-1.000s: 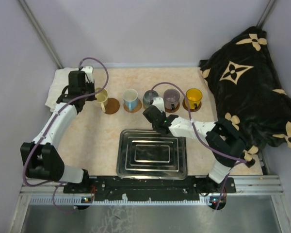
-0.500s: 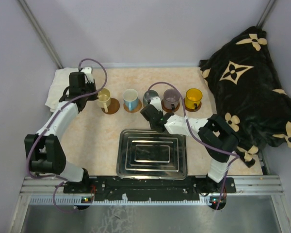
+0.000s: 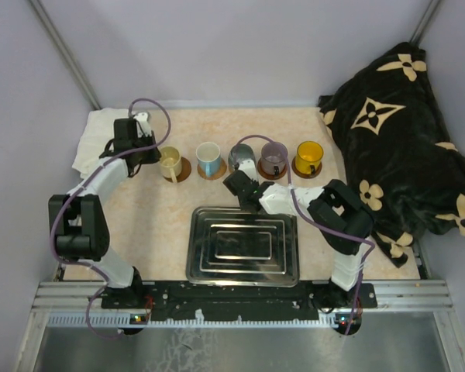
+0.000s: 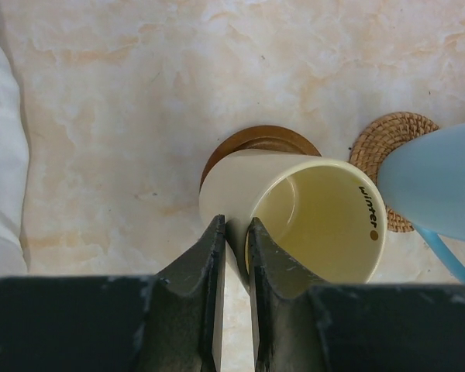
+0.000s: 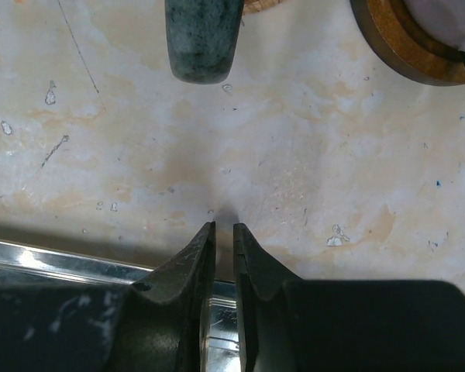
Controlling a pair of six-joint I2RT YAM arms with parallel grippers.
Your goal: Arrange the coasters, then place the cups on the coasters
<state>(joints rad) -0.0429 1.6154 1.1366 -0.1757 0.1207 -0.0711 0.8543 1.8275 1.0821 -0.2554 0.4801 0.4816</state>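
1. Left gripper (image 4: 234,231) is clamped on the cream mug (image 4: 310,213), with the mug's side wall pinched between the fingers at the rim.
2. That mug is at the left end of the row, over a dark coaster (image 4: 257,139) that pokes out from behind it. Can't tell if the mug's bottom is actually touching it.
3. Next along is the blue mug (image 3: 208,157) on a woven coaster (image 4: 393,133), then the grey mug (image 3: 239,155), purple mug (image 3: 274,156) and yellow mug (image 3: 309,155).
4. Right gripper (image 5: 222,231) has its fingers nearly together with nothing between them. It's low over the bare table, between the grey mug's handle and the tray (image 3: 242,246).
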